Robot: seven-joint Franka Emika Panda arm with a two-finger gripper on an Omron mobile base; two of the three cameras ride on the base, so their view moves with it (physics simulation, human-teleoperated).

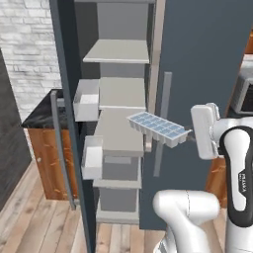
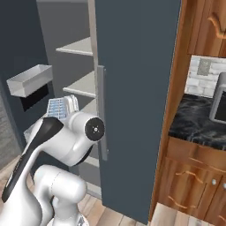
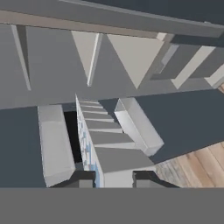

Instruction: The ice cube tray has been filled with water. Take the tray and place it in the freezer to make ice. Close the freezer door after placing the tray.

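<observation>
The room is a kitchen with a light wooden plank floor [image 1: 44,217], a whitewashed brick wall [image 1: 27,44] on the left, and brown wooden cabinets [image 2: 194,176] under a black marbled bench [image 2: 198,119] to the right of the fridge. A second stretch of dark bench top [image 1: 42,111] sits on a wooden cabinet left of the fridge. The freezer [image 1: 118,123] stands open: light grey shelves [image 1: 117,52] are stacked up its narrow compartment, with grey drawers lower down. The freezer door [image 1: 66,99] is swung out to the left, edge-on in the left base view, carrying grey door bins [image 1: 88,101] on its inner face. The plain slate-blue door [image 2: 137,88] beside the compartment is closed, with its grey bar handle [image 2: 101,110] running vertically.

The ice cube tray [image 1: 159,128] is off any surface, held in the air in front of the open freezer at about the height of the middle shelves, slightly tilted. Its pale-blue cells of water [image 1: 153,124] face up. The end effector [image 3: 113,177] is clamped narrowly on the tray's near end, one fingertip on each side of the white rim, and the tray extends straight away from it towards the shelves.
</observation>
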